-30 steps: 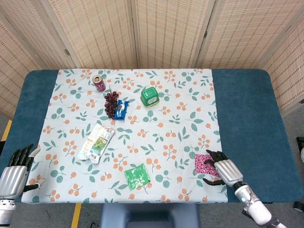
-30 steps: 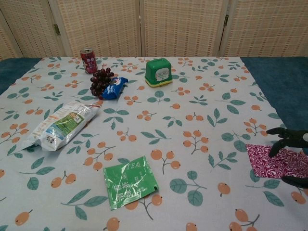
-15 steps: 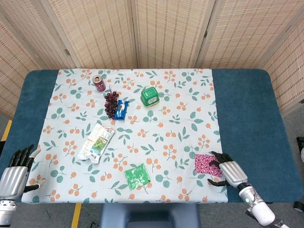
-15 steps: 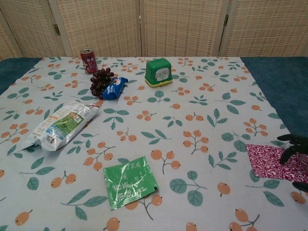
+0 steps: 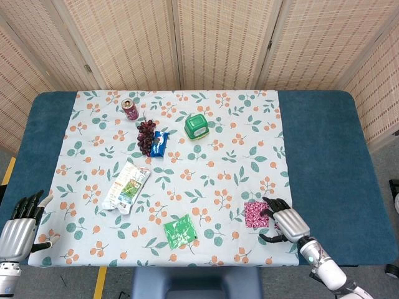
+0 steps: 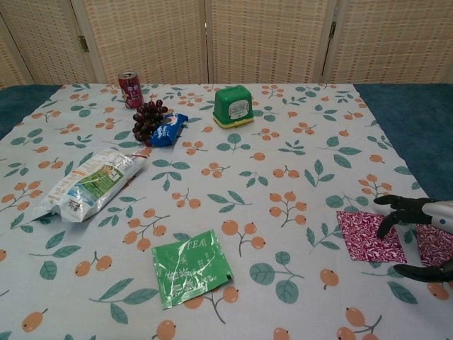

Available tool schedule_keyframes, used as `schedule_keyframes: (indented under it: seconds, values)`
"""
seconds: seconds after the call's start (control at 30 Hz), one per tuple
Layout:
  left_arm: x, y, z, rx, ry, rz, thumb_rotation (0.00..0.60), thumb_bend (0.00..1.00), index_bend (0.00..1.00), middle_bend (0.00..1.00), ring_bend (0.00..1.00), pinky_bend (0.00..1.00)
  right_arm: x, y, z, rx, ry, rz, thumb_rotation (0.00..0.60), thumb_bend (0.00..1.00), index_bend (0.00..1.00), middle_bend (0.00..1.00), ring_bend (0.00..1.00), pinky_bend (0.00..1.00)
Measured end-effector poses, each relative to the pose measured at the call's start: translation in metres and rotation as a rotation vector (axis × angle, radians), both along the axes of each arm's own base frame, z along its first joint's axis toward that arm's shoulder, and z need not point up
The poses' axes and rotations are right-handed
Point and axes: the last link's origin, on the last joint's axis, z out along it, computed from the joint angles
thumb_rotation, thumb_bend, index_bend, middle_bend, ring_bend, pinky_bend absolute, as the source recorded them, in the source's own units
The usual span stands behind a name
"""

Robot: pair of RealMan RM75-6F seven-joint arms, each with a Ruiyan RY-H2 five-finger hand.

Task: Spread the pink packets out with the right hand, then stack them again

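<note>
One pink patterned packet [image 6: 368,236] lies flat on the floral cloth near the front right; in the head view this packet [image 5: 254,213] shows just left of my right hand [image 5: 285,222]. A second pink packet [image 6: 434,245] lies to its right, partly under my right hand [image 6: 417,225]. The hand's fingers are spread, its fingertips resting on the right edge of the left packet, and it grips nothing. My left hand [image 5: 19,229] hovers at the table's front left corner, fingers apart and empty.
A green tea packet [image 6: 192,267] lies front centre. A white snack bag [image 6: 88,183] sits at the left. Grapes [image 6: 147,119], a blue packet [image 6: 168,129], a red can [image 6: 129,88] and a green box [image 6: 233,105] stand at the back.
My right hand has moved left, sliding one pink packet leftward off the pile. A second pink packet now shows to its right. The left hand has not moved.
</note>
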Motion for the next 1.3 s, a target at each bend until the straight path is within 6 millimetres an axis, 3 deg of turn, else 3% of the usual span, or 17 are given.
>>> schedule_keyframes:
  seconds: [0.2, 1.3]
  values:
    - [-0.003, -0.001, -0.001, -0.002, -0.004, 0.009, 0.6, 0.17, 0.14, 0.0, 0.03, 0.0, 0.012, -0.004, -0.007, 0.011, -0.009, 0.03, 0.272, 0.31, 0.27, 0.0, 0.0, 0.0]
    - [-0.005, -0.001, -0.002, -0.001, -0.003, 0.011, 0.6, 0.17, 0.14, 0.0, 0.03, 0.0, 0.036, -0.011, -0.02, 0.041, -0.062, 0.09, 0.272, 0.31, 0.27, 0.0, 0.0, 0.0]
